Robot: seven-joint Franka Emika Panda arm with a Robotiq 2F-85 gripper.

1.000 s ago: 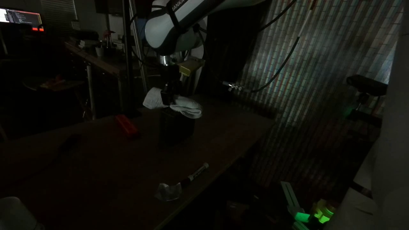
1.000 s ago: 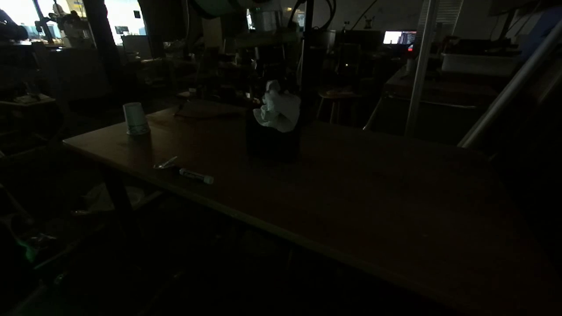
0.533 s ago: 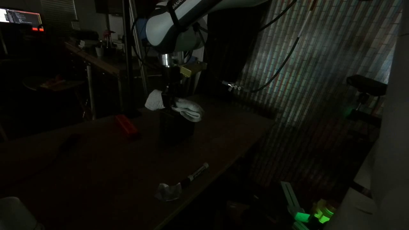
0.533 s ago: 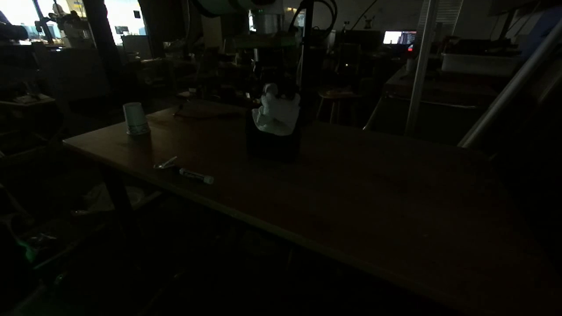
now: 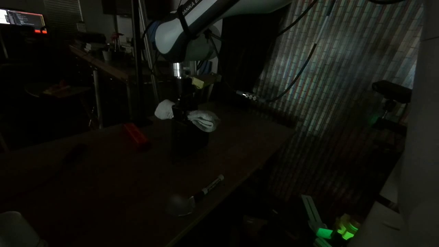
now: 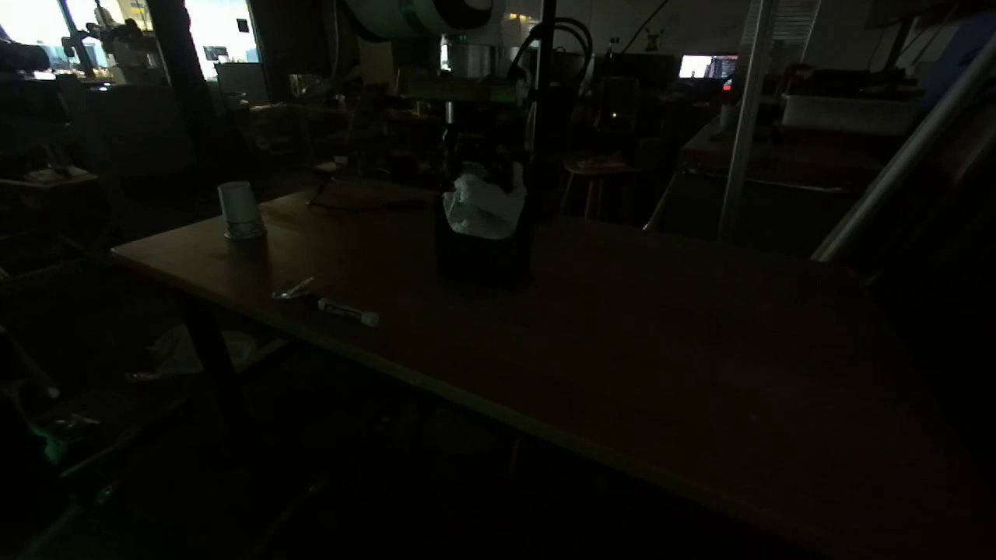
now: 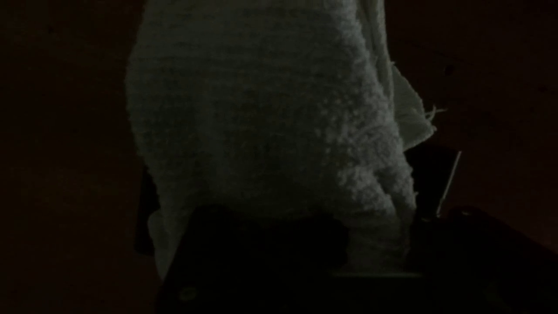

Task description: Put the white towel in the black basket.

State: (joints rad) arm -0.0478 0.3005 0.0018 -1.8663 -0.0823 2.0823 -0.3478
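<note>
The white towel (image 5: 204, 120) is bunched over the top of the black basket (image 5: 190, 140) on the table. In an exterior view one end hangs on each side of my gripper (image 5: 181, 113). It also sits in the mouth of the basket (image 6: 484, 263) in an exterior view, where the towel (image 6: 486, 211) shows above the rim. In the wrist view the towel (image 7: 261, 109) fills the narrow gap between the dark fingers of my gripper (image 7: 379, 240). The gripper looks shut on it, low over the basket. The scene is very dark, so the fingertips and basket inside are hidden.
A red box (image 5: 135, 134) lies beside the basket. A marker (image 5: 212, 183) and crumpled clear plastic (image 5: 180, 206) lie near the table's edge. A cup (image 6: 241, 210) stands upside down at a table corner. A dark upright pole (image 5: 137, 61) rises behind the table.
My gripper has moved down toward the basket with the towel. The towel has sunk lower against the rim, and its raised top part has come down.
</note>
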